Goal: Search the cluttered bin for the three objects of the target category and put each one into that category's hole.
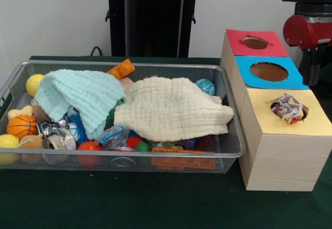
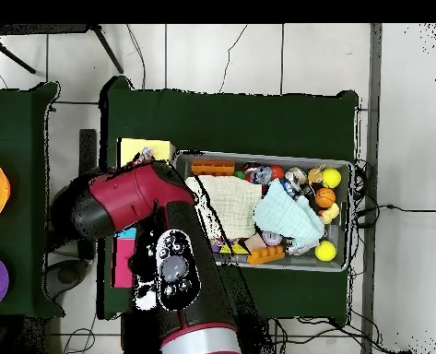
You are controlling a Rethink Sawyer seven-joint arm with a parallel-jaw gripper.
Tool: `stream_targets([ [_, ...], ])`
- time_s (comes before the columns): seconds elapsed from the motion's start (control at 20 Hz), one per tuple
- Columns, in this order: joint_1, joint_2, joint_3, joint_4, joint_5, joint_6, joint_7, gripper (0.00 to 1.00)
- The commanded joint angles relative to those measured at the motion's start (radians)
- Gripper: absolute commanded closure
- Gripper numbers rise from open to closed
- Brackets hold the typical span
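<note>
The wire mesh bin (image 1: 231, 151) sits on the green table, full of toys; it also shows in the overhead view (image 2: 343, 168). A mint cloth (image 1: 78, 96) and a cream cloth (image 1: 171, 109) cover much of its contents. A crumpled patterned cloth of white, red and purple sits lodged in the hole of the yellow-topped box (image 1: 290, 135). The red and black arm (image 1: 308, 31) stands at the right edge behind the blue-topped box (image 1: 270, 72). In the overhead view the arm (image 2: 129, 198) covers the boxes. I cannot make out the gripper's state.
A red-topped box (image 1: 257, 43) stands behind the blue one. Visible in the bin are a small basketball (image 1: 21, 126), yellow balls (image 1: 34, 83), a red ball (image 1: 89, 147), an orange block (image 1: 122, 69) and a blue globe ball (image 1: 205, 86).
</note>
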Motion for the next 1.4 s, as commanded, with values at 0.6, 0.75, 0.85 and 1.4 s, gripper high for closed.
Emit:
stream_targets([
  [0.6, 0.013, -0.001, -0.065, -0.005, -0.136, 0.065, -0.003, 1.00],
  [0.75, 0.002, 0.002, -0.054, 0.000, -0.141, 0.058, 0.001, 1.00],
  [0.85, -0.003, 0.002, -0.053, 0.007, -0.148, 0.046, 0.004, 1.00],
  [1.4, -0.005, 0.017, -0.068, 0.002, -0.175, 0.014, 0.028, 1.00],
])
